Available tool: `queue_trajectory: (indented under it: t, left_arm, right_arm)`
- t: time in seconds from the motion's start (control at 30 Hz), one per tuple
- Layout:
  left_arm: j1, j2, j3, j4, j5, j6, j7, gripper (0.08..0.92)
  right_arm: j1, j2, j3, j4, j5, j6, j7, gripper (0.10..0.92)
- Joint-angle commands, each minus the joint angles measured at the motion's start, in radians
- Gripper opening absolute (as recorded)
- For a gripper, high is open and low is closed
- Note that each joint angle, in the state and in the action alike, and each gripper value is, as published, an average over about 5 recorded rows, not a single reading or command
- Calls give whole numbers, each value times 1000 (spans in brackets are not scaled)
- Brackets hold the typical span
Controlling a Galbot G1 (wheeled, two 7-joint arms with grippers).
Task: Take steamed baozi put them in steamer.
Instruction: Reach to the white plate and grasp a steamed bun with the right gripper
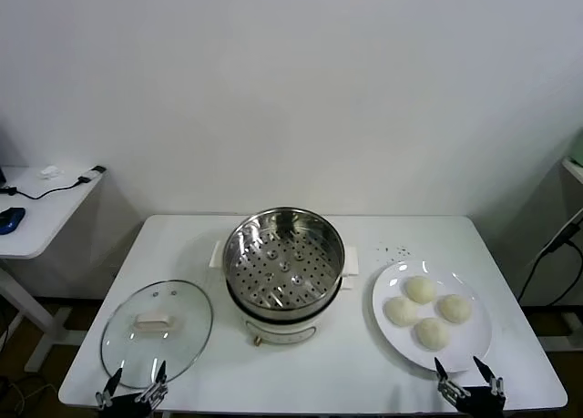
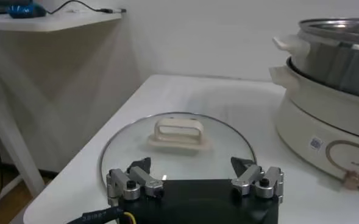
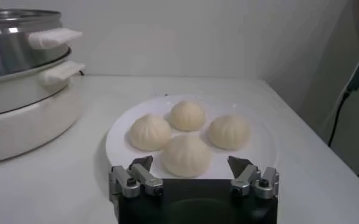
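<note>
1. Sitting in a tight cluster on a white plate (image 1: pixel 389 289) at the robot's right side of the table (image 1: pixel 310 363), the four steamed baozi (image 1: pixel 426 310) are cream-white, smooth and domed, with faint pleats gathered toward their tops; neighbours look touching or nearly so.
2. From the right gripper (image 1: pixel 470 374), which hangs at the near table edge, the buns lie straight ahead and a little toward the robot's left; the nearest bun (image 3: pixel 186 154) is just beyond its fingertips in the right wrist view.
3. Being round, the buns have no long axis to line up with, so I judge any approach angle will serve.
4. The right gripper's jaws stand wide apart and hold nothing.
5. The steamer (image 1: pixel 283 259) stands at the table's middle, left of the plate and apart from it, uncovered, its perforated tray bare, so no bun is in yet.
6. The right arm is clearly the nearer one to the buns.
7. The left gripper (image 1: pixel 133 387) waits at the near edge on the left, jaws spread wide and empty, just before the glass lid (image 1: pixel 157 331) lying flat on the table.
</note>
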Motion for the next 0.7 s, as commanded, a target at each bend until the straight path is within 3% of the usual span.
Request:
queue_trajectory:
  t: [0.03,0.2,0.33,0.57,0.7]
  left_arm:
    - [1,3,1,0,4,-3,-1,823]
    - [-8,8,6,-3,2,-7,0,823]
    - [-17,11,8,-2,1,-13,-1,823]
    - [-26,11,16,-3,0,-12,1,823]
    - [-33,10,9,-1,-1,-9,1,823]
  right_arm:
    - [260,-83,11,-35,-19,-146,-9,823]
    - [552,-238,-59,-142,137,-332,-9,823]
    - [760,-407,-174,-250,177,-463,-193,823]
    - [1058,-725,-566,-458,-25,-119,-792,823]
    - [1322,-844,-880,-530,-92,-4,-1009,823]
